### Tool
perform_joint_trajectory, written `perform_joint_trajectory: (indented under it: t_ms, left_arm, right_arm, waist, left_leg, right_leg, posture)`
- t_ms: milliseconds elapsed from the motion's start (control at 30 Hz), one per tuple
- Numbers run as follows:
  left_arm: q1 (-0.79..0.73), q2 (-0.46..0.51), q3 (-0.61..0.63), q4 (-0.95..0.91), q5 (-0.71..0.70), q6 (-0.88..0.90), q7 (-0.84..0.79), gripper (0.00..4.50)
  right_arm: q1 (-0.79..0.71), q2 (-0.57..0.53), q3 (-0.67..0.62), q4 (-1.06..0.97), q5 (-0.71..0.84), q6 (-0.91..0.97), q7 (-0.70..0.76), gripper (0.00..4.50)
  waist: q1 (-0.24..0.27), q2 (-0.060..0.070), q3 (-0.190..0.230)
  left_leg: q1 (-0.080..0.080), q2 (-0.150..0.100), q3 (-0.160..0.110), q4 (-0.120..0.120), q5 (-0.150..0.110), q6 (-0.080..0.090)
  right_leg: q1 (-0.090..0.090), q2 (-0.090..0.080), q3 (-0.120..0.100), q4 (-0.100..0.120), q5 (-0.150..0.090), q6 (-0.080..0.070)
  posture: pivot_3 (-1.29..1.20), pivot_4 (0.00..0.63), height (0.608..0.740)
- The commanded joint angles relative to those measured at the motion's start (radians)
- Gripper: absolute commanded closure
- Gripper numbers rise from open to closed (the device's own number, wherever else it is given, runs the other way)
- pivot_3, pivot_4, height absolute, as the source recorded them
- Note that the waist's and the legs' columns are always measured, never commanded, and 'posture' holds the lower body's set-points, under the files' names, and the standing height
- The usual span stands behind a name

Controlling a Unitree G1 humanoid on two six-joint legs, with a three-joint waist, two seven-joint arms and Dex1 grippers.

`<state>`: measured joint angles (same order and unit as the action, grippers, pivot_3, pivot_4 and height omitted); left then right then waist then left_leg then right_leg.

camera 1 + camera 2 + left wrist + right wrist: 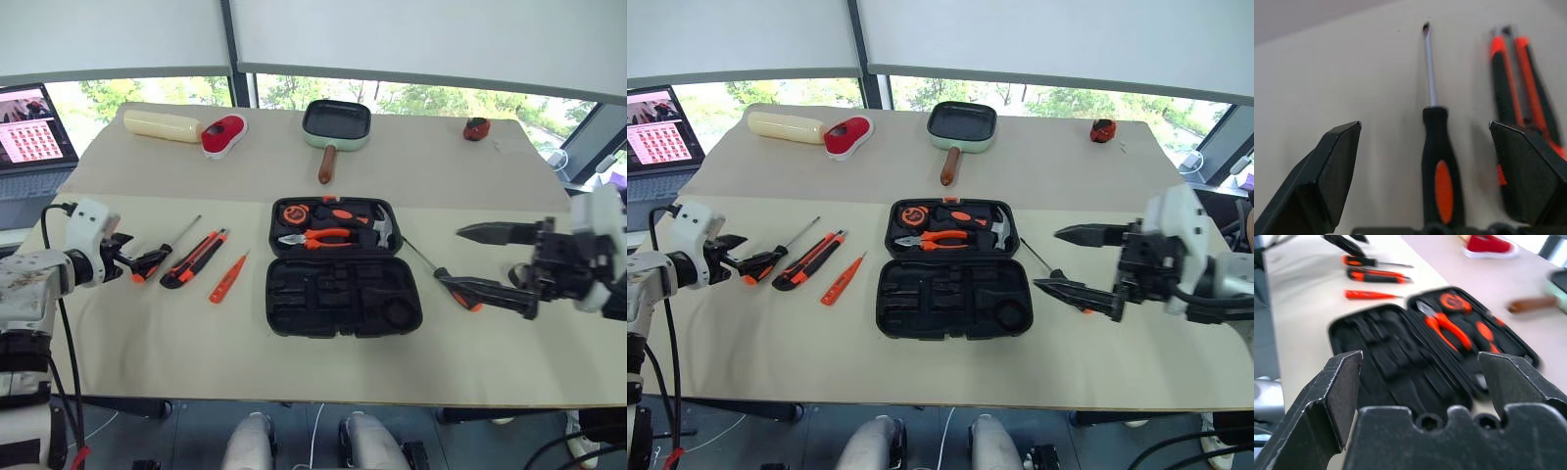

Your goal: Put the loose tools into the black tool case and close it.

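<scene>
The beige tabletop [196, 333] carries the black tool case [343, 266], lying open at the centre, its far half holding pliers [315, 238] and a hammer [385, 227], the near half's slots apparently empty. The left pincer [124, 257] stands open around a long screwdriver [1440, 166]; the right pincer [1073, 259] gapes over another screwdriver [446, 275]. Beside the first lie the utility knife [194, 258] and small tester screwdriver [227, 278]. All look light and rigid; the ribbed handles seem the best hold.

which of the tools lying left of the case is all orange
The small tester screwdriver, nearest the black tool case. The utility knife and long screwdriver beside it are part black.
</scene>
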<state>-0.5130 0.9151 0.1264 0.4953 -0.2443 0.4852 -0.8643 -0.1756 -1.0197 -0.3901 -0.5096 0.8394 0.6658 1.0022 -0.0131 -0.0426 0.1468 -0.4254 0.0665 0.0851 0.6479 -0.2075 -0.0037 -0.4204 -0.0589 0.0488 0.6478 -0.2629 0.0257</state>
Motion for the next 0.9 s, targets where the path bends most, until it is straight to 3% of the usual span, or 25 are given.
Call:
perform_joint_trajectory:
  t_ms: [33, 133, 233, 300, 500, 633, 700, 800, 900]
  left_arm:
    - [-0.062, -0.004, -0.032, 0.097, 0.046, -0.044, -0.027, 0.0]
    - [-0.078, -0.016, -0.067, 0.163, 0.08, -0.082, -0.05, 0.0]
    - [-0.094, -0.028, -0.084, 0.228, 0.109, -0.132, -0.049, 0.7]
    - [-0.098, -0.033, -0.095, 0.259, 0.124, -0.162, -0.059, 1.26]
    - [-0.117, -0.043, -0.083, 0.32, 0.127, -0.209, -0.069, 3.6]
    - [-0.177, -0.041, -0.042, 0.284, 0.083, -0.248, -0.093, 3.61]
    - [-0.227, -0.053, -0.04, 0.178, 0.034, -0.285, -0.185, 3.61]
    - [-0.279, -0.082, -0.088, 0.002, -0.019, -0.321, -0.357, 3.61]
    - [-0.329, -0.133, -0.179, -0.067, 0.023, -0.335, -0.427, 3.61]
  right_arm:
    - [-0.054, 0.016, 0.03, -0.058, 0.035, 0.028, -0.063, 0.11]
    - [-0.062, 0.022, 0.037, -0.082, 0.047, 0.042, -0.082, 0.11]
    - [-0.065, 0.026, 0.034, -0.091, 0.057, 0.047, -0.096, 0.0]
    - [-0.069, 0.028, 0.032, -0.093, 0.069, 0.049, -0.107, 0.0]
    - [-0.052, 0.021, 0.027, -0.098, 0.061, 0.041, -0.106, 0.0]
    - [-0.015, 0.015, 0.0, -0.096, 0.055, 0.046, -0.105, 0.0]
    - [0.026, 0.012, -0.023, -0.101, 0.046, 0.047, -0.102, 0.0]
    - [0.097, 0.012, -0.058, -0.121, 0.037, 0.05, -0.102, 0.0]
    - [0.159, 0.02, -0.075, -0.134, 0.006, 0.042, -0.119, 0.0]
  waist:
    - [0.003, 0.0, 0.0]
    - [0.011, 0.0, 0.0]
    - [0.017, 0.0, 0.0]
    - [0.019, 0.0, 0.0]
    - [0.015, 0.0, 0.0]
    - [0.013, 0.0, 0.0]
    - [0.015, -0.002, 0.001]
    - [0.037, -0.005, 0.002]
    - [0.041, -0.005, 0.002]
  left_leg:
    - [-0.002, 0.0, 0.0, 0.001, 0.0, 0.0]
    - [-0.005, 0.0, -0.001, 0.004, 0.0, 0.0]
    - [-0.005, 0.0, -0.001, 0.006, 0.0, 0.0]
    - [-0.005, 0.0, -0.001, 0.008, 0.0, 0.0]
    - [-0.001, 0.001, -0.001, 0.013, 0.0, 0.0]
    - [0.0, 0.001, -0.001, 0.013, 0.001, 0.001]
    - [-0.001, 0.001, -0.001, 0.013, 0.001, 0.001]
    - [-0.007, 0.0, -0.004, 0.017, 0.001, 0.0]
    - [-0.011, 0.0, -0.005, 0.022, 0.0, 0.001]
  right_leg:
    - [-0.002, 0.0, 0.0, 0.001, 0.0, 0.0]
    - [-0.002, 0.0, -0.002, 0.001, 0.0, 0.0]
    - [-0.001, -0.001, -0.002, 0.001, 0.001, 0.001]
    - [-0.001, 0.0, -0.002, 0.002, 0.001, 0.001]
    - [0.0, 0.0, -0.002, 0.011, 0.001, 0.001]
    - [0.0, 0.0, -0.001, 0.014, 0.001, 0.0]
    - [-0.001, 0.0, -0.001, 0.014, 0.001, 0.0]
    - [-0.002, 0.0, -0.004, 0.013, 0.001, 0.001]
    - [-0.001, -0.001, -0.005, 0.011, 0.002, 0.003]
  posture:
    - [0.0, 0.15, 0.74]
    - [0.0, 0.15, 0.74]
    - [0.0, 0.15, 0.74]
    - [0.0, 0.15, 0.74]
    - [0.0, 0.15, 0.74]
    - [0.0, 0.15, 0.74]
    - [0.0, 0.15, 0.74]
    - [0.0, 0.15, 0.74]
    - [0.0, 0.15, 0.74]
